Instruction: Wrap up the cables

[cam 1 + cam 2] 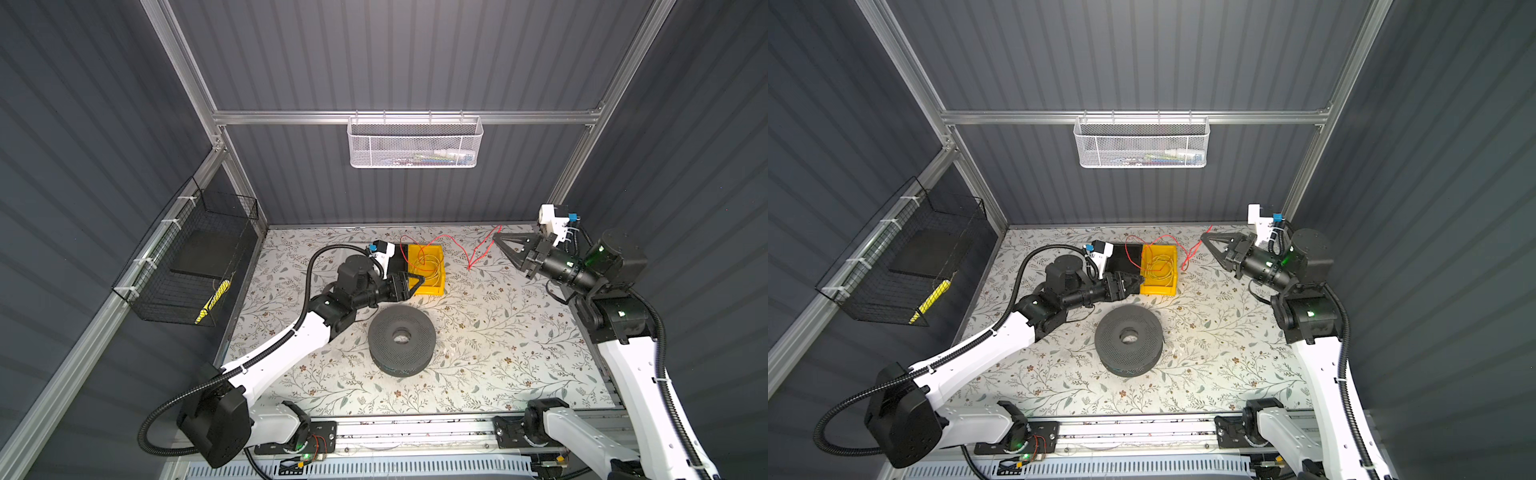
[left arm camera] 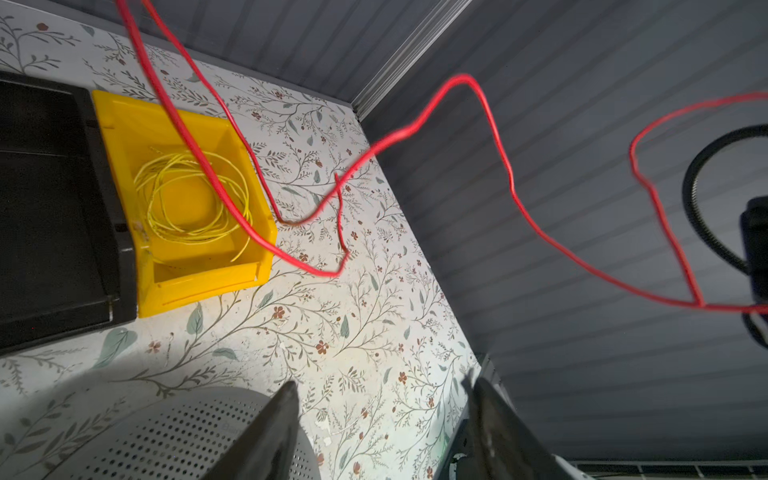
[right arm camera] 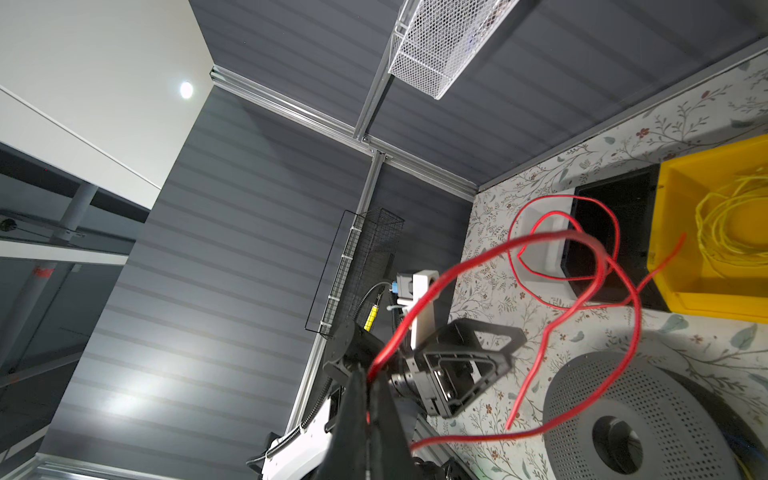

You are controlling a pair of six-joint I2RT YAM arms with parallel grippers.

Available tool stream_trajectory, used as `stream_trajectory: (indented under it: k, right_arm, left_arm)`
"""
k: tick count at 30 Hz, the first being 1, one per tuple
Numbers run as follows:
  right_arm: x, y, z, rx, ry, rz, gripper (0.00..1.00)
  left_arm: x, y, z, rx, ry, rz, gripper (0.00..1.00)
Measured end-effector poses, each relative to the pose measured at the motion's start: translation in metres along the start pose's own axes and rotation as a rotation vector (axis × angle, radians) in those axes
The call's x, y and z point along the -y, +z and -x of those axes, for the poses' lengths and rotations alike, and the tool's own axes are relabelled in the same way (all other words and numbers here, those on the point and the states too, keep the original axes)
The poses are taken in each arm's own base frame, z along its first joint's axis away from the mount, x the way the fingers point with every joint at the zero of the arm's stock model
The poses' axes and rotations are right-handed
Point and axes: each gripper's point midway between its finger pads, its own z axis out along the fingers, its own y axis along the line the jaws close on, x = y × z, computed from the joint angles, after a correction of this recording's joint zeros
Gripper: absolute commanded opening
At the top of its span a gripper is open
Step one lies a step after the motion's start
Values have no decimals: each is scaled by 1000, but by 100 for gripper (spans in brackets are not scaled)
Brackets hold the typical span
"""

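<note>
Red cable, thin plastic-coated wire: one end is pinched in the right gripper, its fingers pressed together on the strand. That gripper is raised near the far right corner of the floral-patterned tabletop.

From the pinch the wire springs away in loose, open loops. It drops to a sharp bend well above the table between the gripper and the yellow plastic bin. It then arcs back across the bin and the black rectangular tray that touches the bin's left side.

Yellow cable, equally thin, lies coiled in the bin's bottom.

Left gripper is in the air by the bin's near left corner. Its fingers stand apart with nothing between them, clear of the red strands in the left wrist view.

Grey perforated spool lies flat near the table's middle, nearer than the bin and apart from it. No wire is visibly wound on it in the top views.
</note>
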Motion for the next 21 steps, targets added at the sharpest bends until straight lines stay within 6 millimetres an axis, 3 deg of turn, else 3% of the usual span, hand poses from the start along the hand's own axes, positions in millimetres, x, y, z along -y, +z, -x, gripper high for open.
stream_trajectory:
  k: [8,21]
  right_arm:
    - [4,-3,7,60,-2,-19,0]
    - [-11,-7,9,103,-12,-17,0]
  left_arm:
    - [9,-6,11,86,53,31,74]
    - [-6,45,21,214,68,47,71]
